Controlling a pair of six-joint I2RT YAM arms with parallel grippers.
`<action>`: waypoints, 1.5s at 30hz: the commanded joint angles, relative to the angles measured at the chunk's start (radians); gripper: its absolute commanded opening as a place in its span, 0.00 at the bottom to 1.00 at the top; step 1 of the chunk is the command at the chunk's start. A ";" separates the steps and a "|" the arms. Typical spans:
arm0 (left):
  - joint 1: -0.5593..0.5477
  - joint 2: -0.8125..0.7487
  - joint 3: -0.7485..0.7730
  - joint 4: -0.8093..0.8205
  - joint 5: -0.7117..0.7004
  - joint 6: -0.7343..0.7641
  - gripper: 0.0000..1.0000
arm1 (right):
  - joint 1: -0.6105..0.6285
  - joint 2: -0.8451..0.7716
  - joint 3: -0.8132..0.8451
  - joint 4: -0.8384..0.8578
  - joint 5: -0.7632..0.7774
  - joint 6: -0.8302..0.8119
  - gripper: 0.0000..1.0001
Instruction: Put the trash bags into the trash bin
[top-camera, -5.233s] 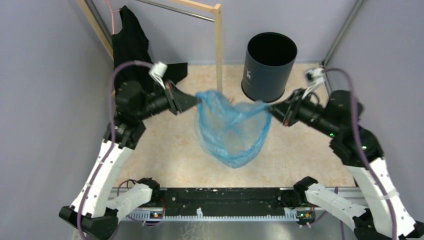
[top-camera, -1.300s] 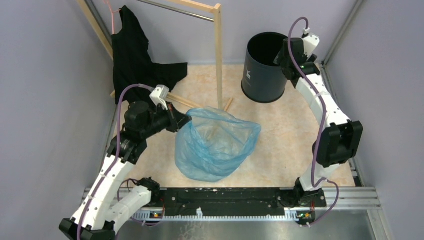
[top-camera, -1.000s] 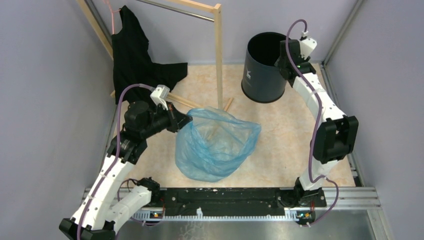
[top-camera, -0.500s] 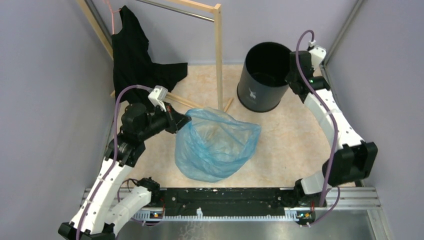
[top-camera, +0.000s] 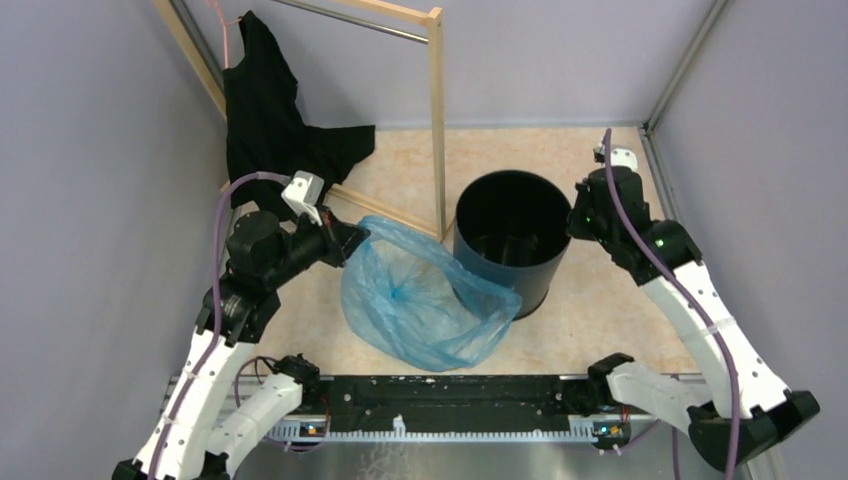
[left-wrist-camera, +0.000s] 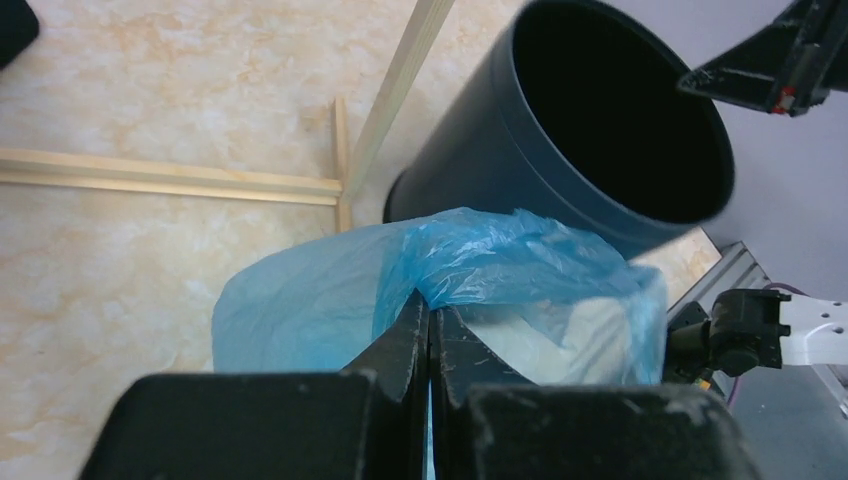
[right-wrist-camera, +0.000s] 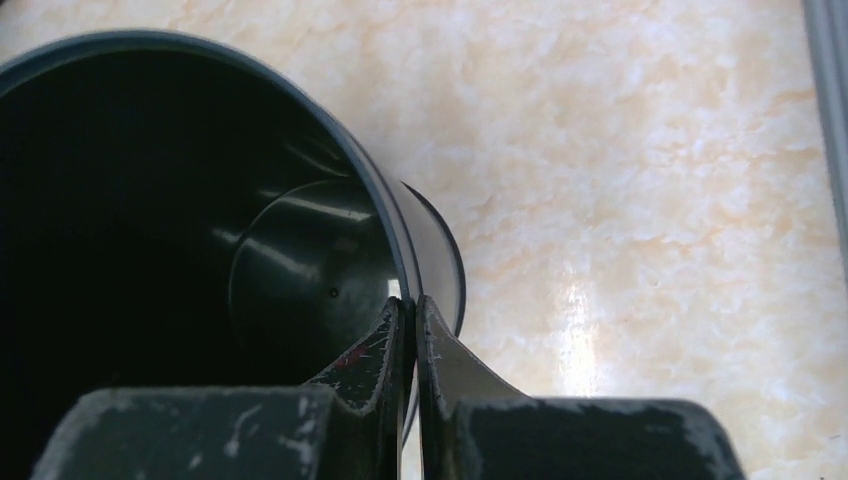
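The light-blue trash bag (top-camera: 415, 305) lies open and crumpled on the table's middle, its right edge against the bin. My left gripper (top-camera: 358, 235) is shut on the bag's upper left rim; in the left wrist view the bag (left-wrist-camera: 500, 265) bunches at my left gripper (left-wrist-camera: 430, 300). The dark trash bin (top-camera: 510, 245) stands upright mid-table, mouth open and empty. My right gripper (top-camera: 575, 215) is shut on the bin's right rim; in the right wrist view my right gripper (right-wrist-camera: 412, 305) pinches the bin wall (right-wrist-camera: 385, 215).
A wooden rack (top-camera: 436, 120) stands at the back with a black garment (top-camera: 265, 110) hanging on its left side and its base rails (top-camera: 385, 212) on the table. The rack post stands just left of the bin. Walls close both sides.
My right gripper has dragged the bin from the back right toward the table's middle, up against the bag. My left gripper kept its hold and shifted slightly left; the bag has crumpled.
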 joint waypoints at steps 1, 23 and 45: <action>0.000 -0.035 0.035 -0.001 -0.036 0.038 0.00 | 0.015 -0.098 -0.052 -0.080 -0.157 0.001 0.00; -0.001 -0.001 0.090 -0.046 -0.050 -0.021 0.00 | 0.527 0.298 0.507 0.206 -0.301 -0.115 0.99; 0.001 0.076 0.160 -0.034 -0.191 -0.203 0.00 | 0.899 0.423 0.145 0.677 -0.060 0.002 0.99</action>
